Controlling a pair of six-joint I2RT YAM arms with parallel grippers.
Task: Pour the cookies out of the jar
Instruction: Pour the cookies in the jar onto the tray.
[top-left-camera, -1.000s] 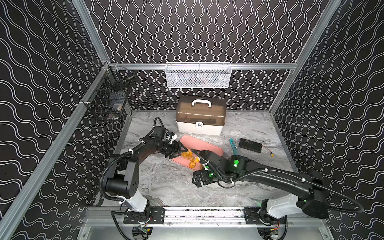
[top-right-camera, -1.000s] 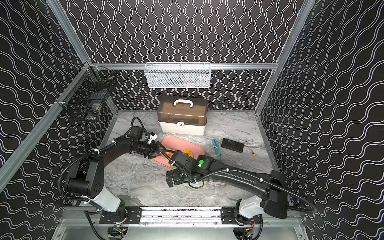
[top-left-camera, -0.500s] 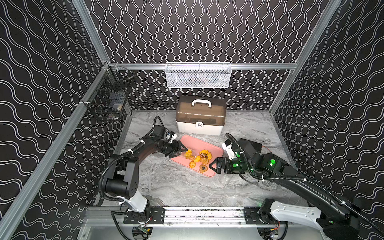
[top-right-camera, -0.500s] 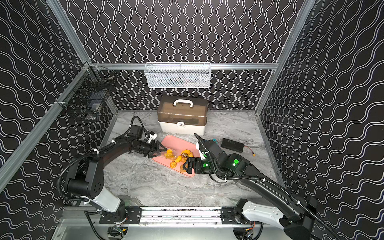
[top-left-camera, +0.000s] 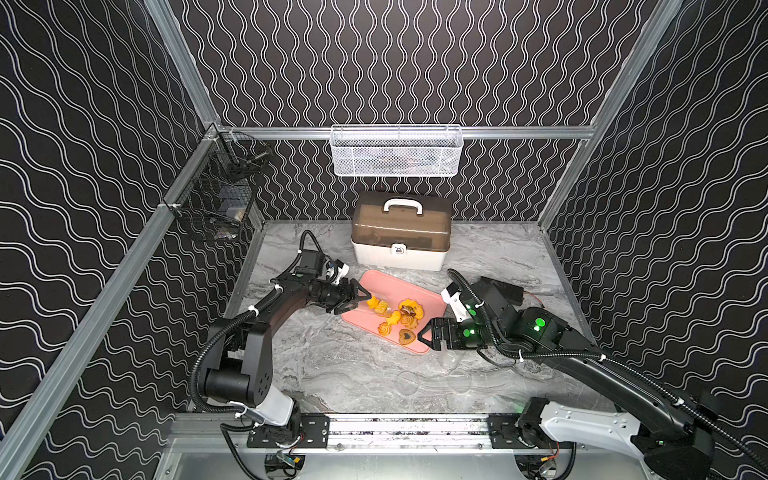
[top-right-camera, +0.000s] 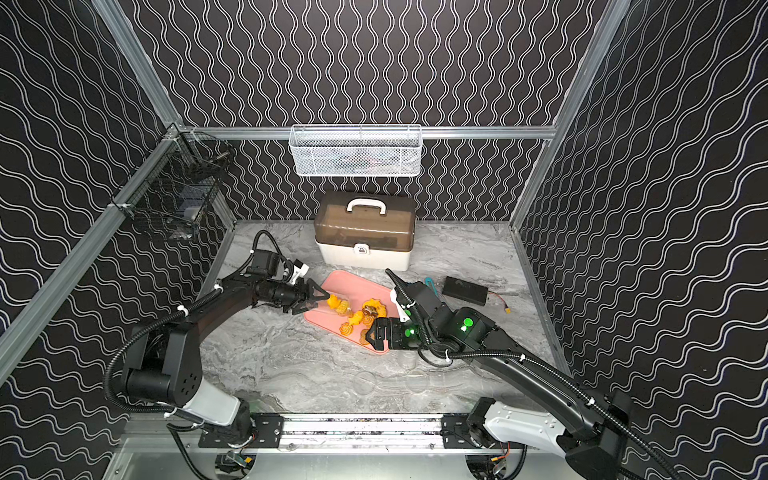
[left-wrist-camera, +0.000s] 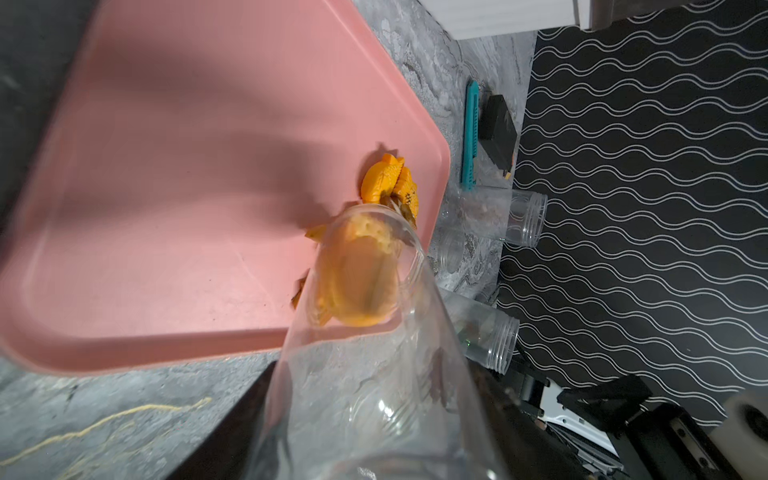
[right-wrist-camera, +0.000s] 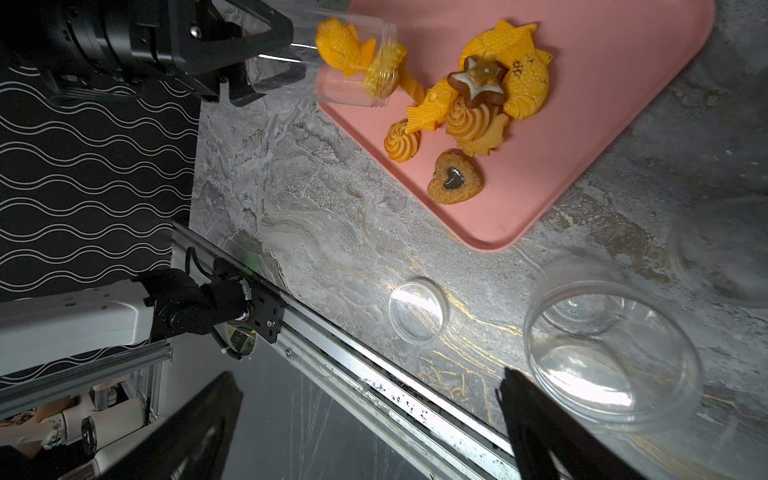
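Pinching the jar (right-wrist-camera: 332, 93) near its base, my left end effector (top-left-camera: 356, 300) holds it tipped on its side, with the mouth out over the left edge of the pink tray (top-left-camera: 397, 286). My arm reaches in low from the left side of the table (top-left-camera: 332, 365). Two orange pieces sit right at the jar's mouth and the rest of the clear body behind them looks empty.

Most of the cookies (right-wrist-camera: 478, 112) lie in a loose heap on the tray, just beyond the mouth: fish shapes, swirls and a brown star cookie (right-wrist-camera: 478, 83) with white icing on top of the pile. A heart cookie (right-wrist-camera: 456, 178) with a dark centre lies a little apart, toward the tray's near corner.

Beside that corner my right end effector (top-left-camera: 424, 337) hovers over the table with its fingers spread wide and nothing between them. An empty jar (right-wrist-camera: 611, 357) stands mouth up just beside one finger, and a clear lid (right-wrist-camera: 417, 309) lies flat on the table near it, toward the front rail.

Behind the tray a toolbox (top-left-camera: 401, 232) with a brown lid and white handle stands against the back wall. Farther right, a teal tool (top-right-camera: 430, 284) and a black box (top-right-camera: 464, 289) lie on the table behind my right arm.
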